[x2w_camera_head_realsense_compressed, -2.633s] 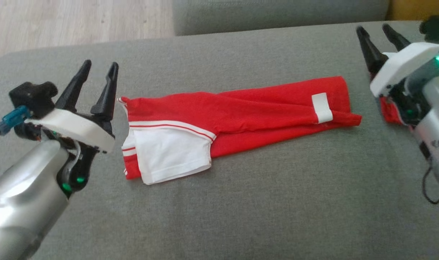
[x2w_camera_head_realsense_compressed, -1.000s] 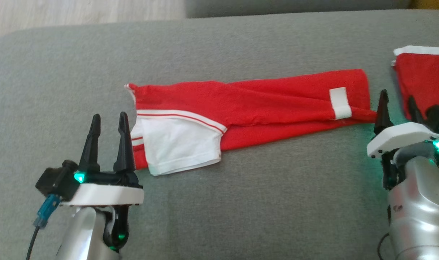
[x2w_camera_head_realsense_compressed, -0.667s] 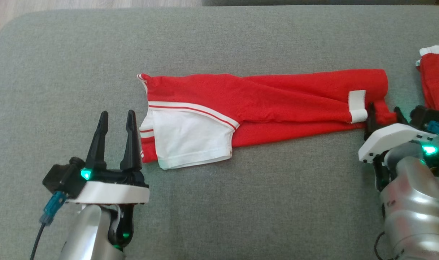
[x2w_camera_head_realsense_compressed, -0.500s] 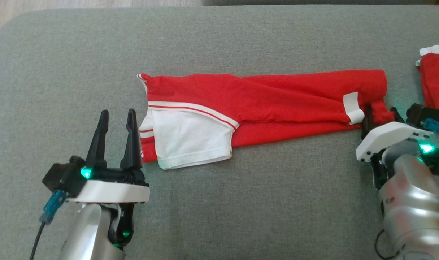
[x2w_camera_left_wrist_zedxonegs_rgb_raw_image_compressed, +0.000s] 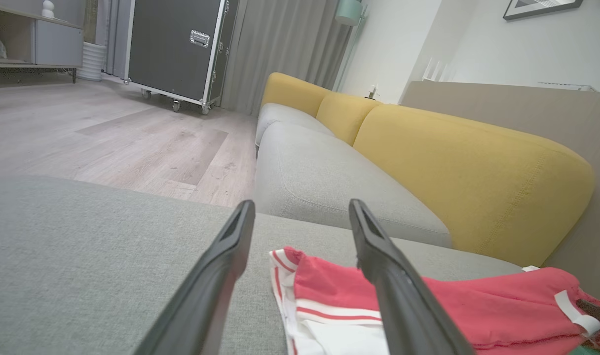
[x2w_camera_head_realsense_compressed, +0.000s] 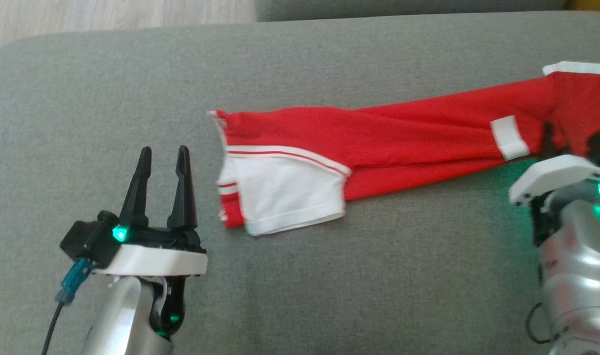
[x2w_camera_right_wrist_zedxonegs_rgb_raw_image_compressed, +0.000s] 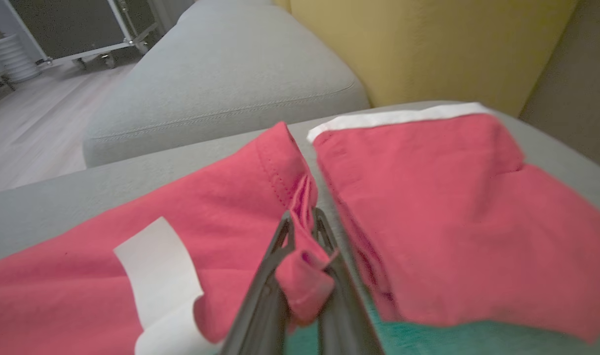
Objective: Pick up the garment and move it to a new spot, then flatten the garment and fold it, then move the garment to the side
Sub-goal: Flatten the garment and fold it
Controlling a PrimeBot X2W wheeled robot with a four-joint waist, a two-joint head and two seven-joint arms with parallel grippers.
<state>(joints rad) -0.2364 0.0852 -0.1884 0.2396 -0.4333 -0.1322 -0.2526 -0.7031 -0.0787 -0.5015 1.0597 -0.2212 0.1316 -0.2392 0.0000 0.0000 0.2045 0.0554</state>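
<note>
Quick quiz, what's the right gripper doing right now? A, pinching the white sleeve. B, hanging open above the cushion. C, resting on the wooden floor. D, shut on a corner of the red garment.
D: the right wrist view shows the right gripper with its jaws closed on a bunched red corner of the garment, near its white tab.

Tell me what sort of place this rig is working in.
Probably a home living room, maybe a staged one: a yellow-backed sofa, a wood floor, curtains and a framed picture. The wheeled black case hints at a demo set.
</note>
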